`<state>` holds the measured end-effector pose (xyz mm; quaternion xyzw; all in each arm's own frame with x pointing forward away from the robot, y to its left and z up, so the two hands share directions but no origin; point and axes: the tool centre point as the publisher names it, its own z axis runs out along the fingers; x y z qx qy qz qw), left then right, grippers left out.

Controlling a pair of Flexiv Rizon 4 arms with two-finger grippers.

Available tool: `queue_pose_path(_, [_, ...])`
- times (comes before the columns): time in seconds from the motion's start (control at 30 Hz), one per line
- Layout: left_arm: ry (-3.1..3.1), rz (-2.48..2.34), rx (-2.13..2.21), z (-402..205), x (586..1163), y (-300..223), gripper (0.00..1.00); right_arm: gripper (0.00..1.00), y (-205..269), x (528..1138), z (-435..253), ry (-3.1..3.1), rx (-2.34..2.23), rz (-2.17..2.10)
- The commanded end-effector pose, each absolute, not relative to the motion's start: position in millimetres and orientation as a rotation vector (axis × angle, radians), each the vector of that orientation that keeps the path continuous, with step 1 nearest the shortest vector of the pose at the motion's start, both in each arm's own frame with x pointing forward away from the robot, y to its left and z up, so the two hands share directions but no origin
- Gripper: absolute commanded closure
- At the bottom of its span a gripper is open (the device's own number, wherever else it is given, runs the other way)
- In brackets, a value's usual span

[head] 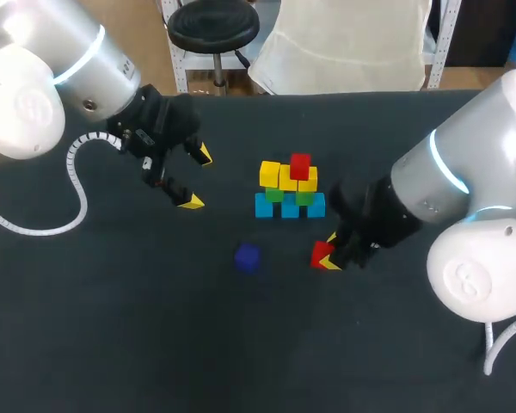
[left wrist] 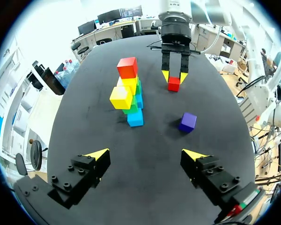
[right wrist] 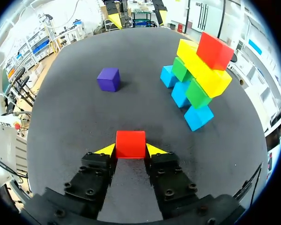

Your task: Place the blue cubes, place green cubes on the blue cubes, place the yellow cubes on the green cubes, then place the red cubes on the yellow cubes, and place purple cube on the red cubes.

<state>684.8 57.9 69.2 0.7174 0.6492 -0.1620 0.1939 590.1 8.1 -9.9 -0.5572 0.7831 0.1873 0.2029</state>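
Right jaws pinch a red cube (right wrist: 130, 144) from both sides, right of centre, seemingly down on the bench (head: 155, 344). Purple cube (head: 247, 257) lies just left. Stack (head: 290, 191) centre. Left jaws spread, empty, upper left.

1. A black table (head: 155, 344) with a matte, faintly speckled top spreads beneath the left pincer (head: 198, 178) and the right pincer (head: 327, 252).
2. Its dark surface runs on ahead of each pincer and to either side, ending at an edge well beyond both.
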Motion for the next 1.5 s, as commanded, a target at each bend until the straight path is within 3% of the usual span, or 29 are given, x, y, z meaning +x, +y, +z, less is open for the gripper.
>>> queue_pose_path(0.03, [1.818, -0.456, 2.015, 69, 686, 58, 0.00, 1.00, 12, 590, -6, 2.171, -1.560, 0.540])
queue_pose_path(0.67, [1.818, -0.456, 2.015, 69, 686, 58, 0.00, 1.00, 65, 584, 37, 2.037, -1.714, 0.557])
queue_pose_path(1.2, [1.818, -0.456, 2.015, 69, 686, 58, 0.00, 1.00, 124, 516, 3, 1.986, -1.869, 0.661])
queue_pose_path(1.5, [1.818, -0.456, 2.015, 69, 686, 58, 0.00, 1.00, 122, 514, 3, 1.975, -1.876, 0.545])
